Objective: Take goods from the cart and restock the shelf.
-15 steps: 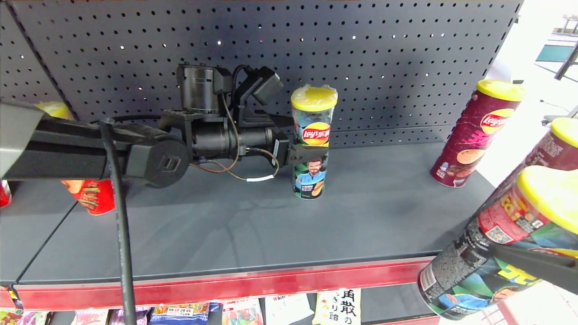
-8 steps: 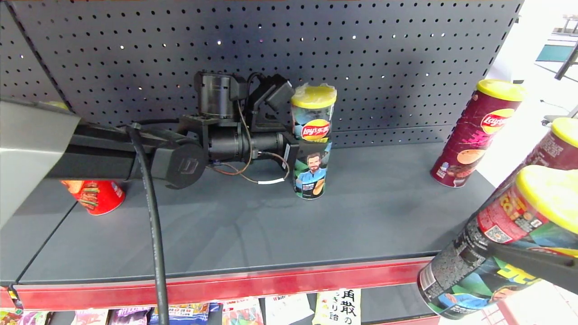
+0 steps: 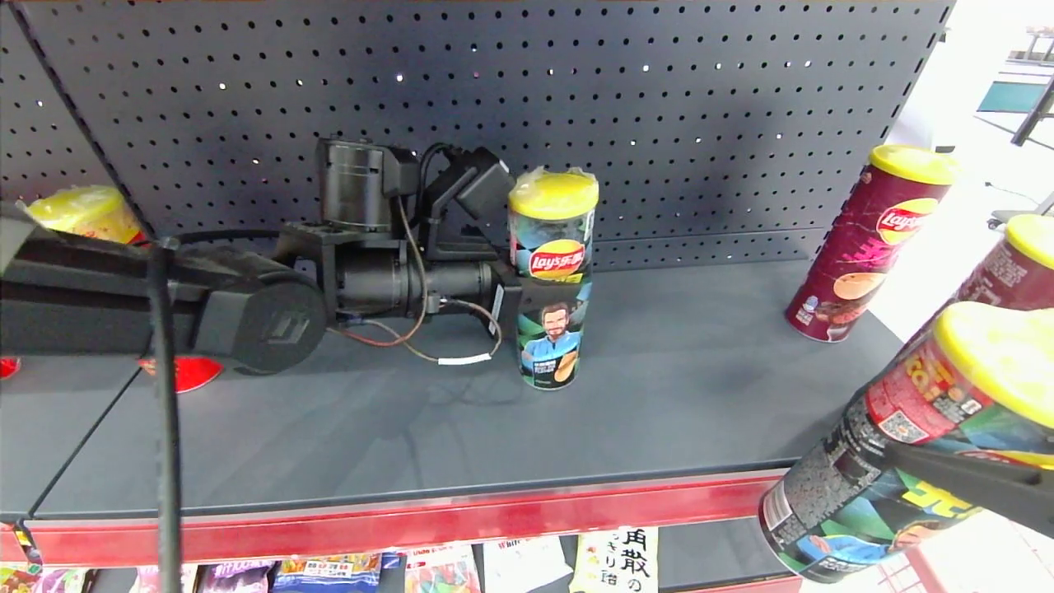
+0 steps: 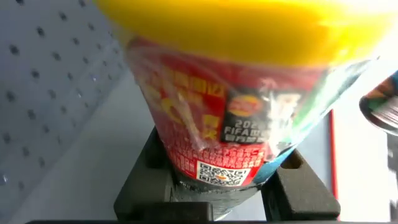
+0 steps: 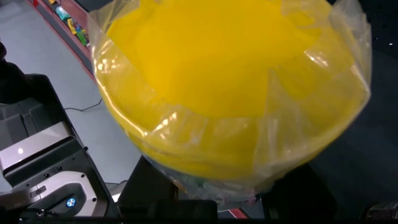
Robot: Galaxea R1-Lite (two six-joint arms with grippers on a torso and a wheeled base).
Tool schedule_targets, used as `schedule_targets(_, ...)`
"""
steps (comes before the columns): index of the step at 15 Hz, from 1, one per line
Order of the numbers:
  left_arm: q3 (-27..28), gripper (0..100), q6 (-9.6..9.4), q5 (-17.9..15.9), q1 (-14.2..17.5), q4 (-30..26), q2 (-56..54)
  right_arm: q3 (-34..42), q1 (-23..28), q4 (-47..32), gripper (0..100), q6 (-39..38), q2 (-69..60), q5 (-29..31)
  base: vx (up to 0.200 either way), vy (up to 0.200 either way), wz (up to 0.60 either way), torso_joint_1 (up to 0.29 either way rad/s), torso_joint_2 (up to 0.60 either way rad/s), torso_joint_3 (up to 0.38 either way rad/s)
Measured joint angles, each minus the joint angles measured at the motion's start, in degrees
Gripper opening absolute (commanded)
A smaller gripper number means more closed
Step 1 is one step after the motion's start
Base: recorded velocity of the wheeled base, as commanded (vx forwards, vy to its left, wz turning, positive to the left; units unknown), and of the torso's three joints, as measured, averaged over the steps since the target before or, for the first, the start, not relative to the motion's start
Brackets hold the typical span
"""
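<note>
A tall chip can (image 3: pixel 550 247) with a yellow lid is upright at the middle of the grey shelf (image 3: pixel 675 387), near the pegboard. My left gripper (image 3: pixel 539 295) is shut on it at mid-height, reaching in from the left. In the left wrist view the same can (image 4: pixel 224 118) sits between the black fingers (image 4: pixel 144 180). I cannot tell whether its base touches the shelf. A second can (image 3: pixel 897 445) is tilted in front of the shelf's right end. My right gripper (image 3: pixel 955 482) is shut on that can, whose wrapped yellow lid (image 5: pixel 230 81) faces the right wrist camera.
A maroon can (image 3: pixel 869 243) leans at the shelf's right end, and another (image 3: pixel 1017 259) shows at the right edge. A red can (image 3: pixel 82 212) stands at the far left behind my left arm. The pegboard (image 3: pixel 659 99) backs the shelf. Snack bags (image 3: pixel 527 564) hang below the red front lip.
My left arm drew the can left and toward the shelf front. The right arm and its can have not moved.
</note>
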State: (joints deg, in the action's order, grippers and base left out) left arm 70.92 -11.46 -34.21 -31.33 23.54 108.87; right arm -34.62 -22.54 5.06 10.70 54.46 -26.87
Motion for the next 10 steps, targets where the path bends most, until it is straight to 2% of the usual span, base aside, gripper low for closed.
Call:
schedule_targets(4,-7.9,0,0.40,0.2,-2.0,-0.1,-6.1,-0.2,-0.1,0.2,0,0.0,0.5,-0.1,0.000,0.000,0.00,0.000,0.00,0.000)
schedule_targets(6,-10.6,0,1.58,0.7,-3.6,0.0,-8.1,-0.6,-0.1,0.2,0,0.0,1.0,-0.2,0.000,0.000,0.00,0.000,0.00,0.000)
schedule_targets(10,-13.8,0,1.78,1.6,-4.4,0.3,-10.6,-0.9,-0.1,0.3,0,0.0,1.4,-0.2,0.000,0.000,0.00,0.000,0.00,0.000)
